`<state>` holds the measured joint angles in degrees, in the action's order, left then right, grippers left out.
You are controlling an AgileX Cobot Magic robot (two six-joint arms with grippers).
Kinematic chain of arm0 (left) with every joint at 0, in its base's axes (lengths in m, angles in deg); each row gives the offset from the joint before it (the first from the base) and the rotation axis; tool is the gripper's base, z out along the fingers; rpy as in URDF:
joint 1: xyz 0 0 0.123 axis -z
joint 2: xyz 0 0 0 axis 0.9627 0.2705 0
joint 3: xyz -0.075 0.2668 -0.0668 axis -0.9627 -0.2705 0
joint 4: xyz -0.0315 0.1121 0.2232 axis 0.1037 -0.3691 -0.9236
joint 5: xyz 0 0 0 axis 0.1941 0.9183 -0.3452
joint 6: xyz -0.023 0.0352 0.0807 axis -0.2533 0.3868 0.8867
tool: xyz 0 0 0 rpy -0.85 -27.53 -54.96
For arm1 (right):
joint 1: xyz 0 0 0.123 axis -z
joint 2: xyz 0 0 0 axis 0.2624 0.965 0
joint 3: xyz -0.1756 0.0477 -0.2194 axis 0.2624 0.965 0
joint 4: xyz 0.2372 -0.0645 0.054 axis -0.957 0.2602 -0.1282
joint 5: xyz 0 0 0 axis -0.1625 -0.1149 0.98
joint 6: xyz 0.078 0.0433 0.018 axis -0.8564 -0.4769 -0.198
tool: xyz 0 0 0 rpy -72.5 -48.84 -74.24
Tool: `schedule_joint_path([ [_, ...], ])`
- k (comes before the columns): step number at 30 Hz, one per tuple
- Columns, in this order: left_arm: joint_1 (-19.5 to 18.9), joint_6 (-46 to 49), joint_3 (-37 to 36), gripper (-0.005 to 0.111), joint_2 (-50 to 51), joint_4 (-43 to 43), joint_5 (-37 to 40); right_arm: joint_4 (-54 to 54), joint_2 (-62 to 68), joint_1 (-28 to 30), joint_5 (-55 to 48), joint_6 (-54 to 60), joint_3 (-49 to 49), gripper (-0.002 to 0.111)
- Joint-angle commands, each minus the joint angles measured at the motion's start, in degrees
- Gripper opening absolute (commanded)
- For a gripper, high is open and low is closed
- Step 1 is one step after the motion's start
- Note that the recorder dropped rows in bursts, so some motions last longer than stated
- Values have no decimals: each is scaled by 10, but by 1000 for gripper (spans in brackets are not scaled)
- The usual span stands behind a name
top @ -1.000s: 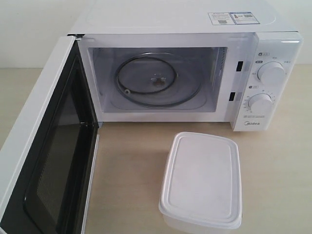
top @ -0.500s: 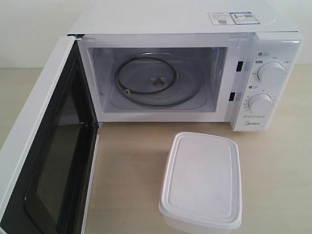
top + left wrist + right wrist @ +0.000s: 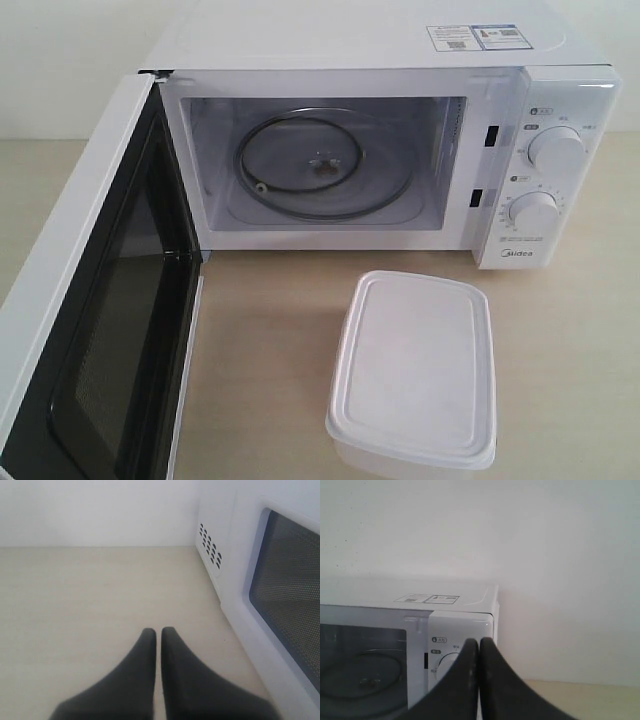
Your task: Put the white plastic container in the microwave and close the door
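Observation:
The white plastic container [image 3: 413, 372], lid on, rests on the table in front of the microwave [image 3: 390, 45], below its dial panel. The microwave's cavity is open, with the glass turntable [image 3: 322, 166] bare. Its door [image 3: 95, 300] is swung wide toward the near left, dark window facing right. Neither gripper shows in the exterior view. In the left wrist view my left gripper [image 3: 158, 631] is shut and empty over bare table, beside the door's outer face [image 3: 287, 600]. In the right wrist view my right gripper [image 3: 479, 641] is shut and empty, level with the microwave's dial panel [image 3: 462, 630].
Two round dials [image 3: 555, 150] sit on the microwave's right panel. A pale wall stands behind the microwave. The light wooden table [image 3: 265, 340] stretches between the open door and the container, and to the right of the container.

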<state>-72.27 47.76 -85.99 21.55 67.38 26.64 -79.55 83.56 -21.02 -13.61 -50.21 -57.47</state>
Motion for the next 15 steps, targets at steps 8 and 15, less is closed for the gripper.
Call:
schedule_joint_path([
  [8,-2,-7,-2,4,-2,0,-1,3,35,2,-57,-45,-29,0],
  [15,-2,-7,-2,4,-2,0,-1,59,162,-1,-63,-87,-40,0],
])
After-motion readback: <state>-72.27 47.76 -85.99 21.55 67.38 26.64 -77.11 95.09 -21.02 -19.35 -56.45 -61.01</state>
